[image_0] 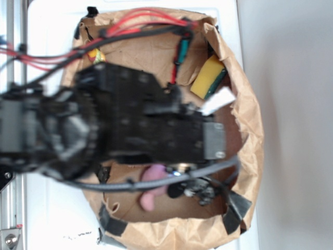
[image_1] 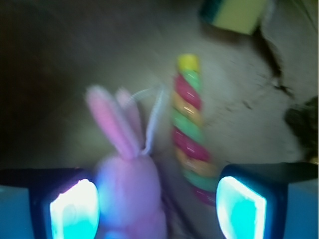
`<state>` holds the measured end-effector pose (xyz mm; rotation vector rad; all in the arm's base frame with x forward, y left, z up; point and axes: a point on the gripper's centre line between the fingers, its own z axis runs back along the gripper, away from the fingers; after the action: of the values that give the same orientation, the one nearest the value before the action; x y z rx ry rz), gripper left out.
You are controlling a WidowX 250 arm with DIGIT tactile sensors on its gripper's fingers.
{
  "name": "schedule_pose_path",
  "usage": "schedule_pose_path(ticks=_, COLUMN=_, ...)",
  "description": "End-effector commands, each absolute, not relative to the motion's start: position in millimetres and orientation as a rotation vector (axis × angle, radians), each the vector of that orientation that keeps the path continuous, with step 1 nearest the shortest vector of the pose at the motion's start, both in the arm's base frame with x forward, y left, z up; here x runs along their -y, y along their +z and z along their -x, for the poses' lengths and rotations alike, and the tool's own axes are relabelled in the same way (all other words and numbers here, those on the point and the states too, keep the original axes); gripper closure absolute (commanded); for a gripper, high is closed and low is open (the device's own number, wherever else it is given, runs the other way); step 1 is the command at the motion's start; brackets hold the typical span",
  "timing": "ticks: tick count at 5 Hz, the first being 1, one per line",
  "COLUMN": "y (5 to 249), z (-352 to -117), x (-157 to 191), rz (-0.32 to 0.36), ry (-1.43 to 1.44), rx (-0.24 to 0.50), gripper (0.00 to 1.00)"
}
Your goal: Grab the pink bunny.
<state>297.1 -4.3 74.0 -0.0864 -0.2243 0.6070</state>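
Wrist view looks down between the two fingers of the tool (image_1: 158,206), whose pads (image_1: 75,209) glow pale blue-green at the lower left and lower right of the picture. The jaws stand wide apart. The pink bunny (image_1: 130,191) sits between them, close against the left pad and well clear of the right one; whether the left pad actually touches it is not clear, and nothing is clamped. Its two long ears (image_1: 112,122) point up and away from the tool, and a thin white loop (image_1: 154,117) curls beside the right ear. Just to the right of the bunny lies a twisted stick (image_1: 189,129) in red, yellow and green, running from near the right pad towards the top of the picture. A yellow sponge (image_1: 234,12) with a dark green edge shows at the top right. Everything rests on a brown floor, blurred in this view.

The exterior view shows the black arm (image_0: 130,122) reaching in from the left over a brown paper bag (image_0: 250,130), which lies opened out on a white desk (image_0: 291,104). Under the arm's far end, part of the bunny (image_0: 152,185) peeks out near the bag's lower edge. The sponge (image_0: 207,77) lies towards the bag's upper right. The tool itself is hidden under the arm here.
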Motion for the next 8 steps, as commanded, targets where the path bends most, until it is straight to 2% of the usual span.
schedule_pose_path(ticks=1, y=120, z=-283, x=-8, rz=0.166, ry=0.557, rx=0.336, gripper=0.00)
schedule_pose_path(ticks=2, y=124, z=-272, x=4, rz=0.231, ry=0.551, rx=0.282, gripper=0.00)
schedule_pose_path(ticks=3, y=128, z=-271, x=17, rz=0.234, ry=0.553, rx=0.252, gripper=0.00)
schedule_pose_path(ticks=6, y=128, z=-271, x=17, rz=0.234, ry=0.553, rx=0.252, gripper=0.00)
schedule_pose_path(ticks=7, y=111, z=-274, x=23, rz=0.158, ry=0.586, rx=0.393, gripper=0.00)
schedule_pose_path(ticks=8, y=86, z=-274, x=28, rz=0.145, ry=0.606, rx=0.416, gripper=0.00)
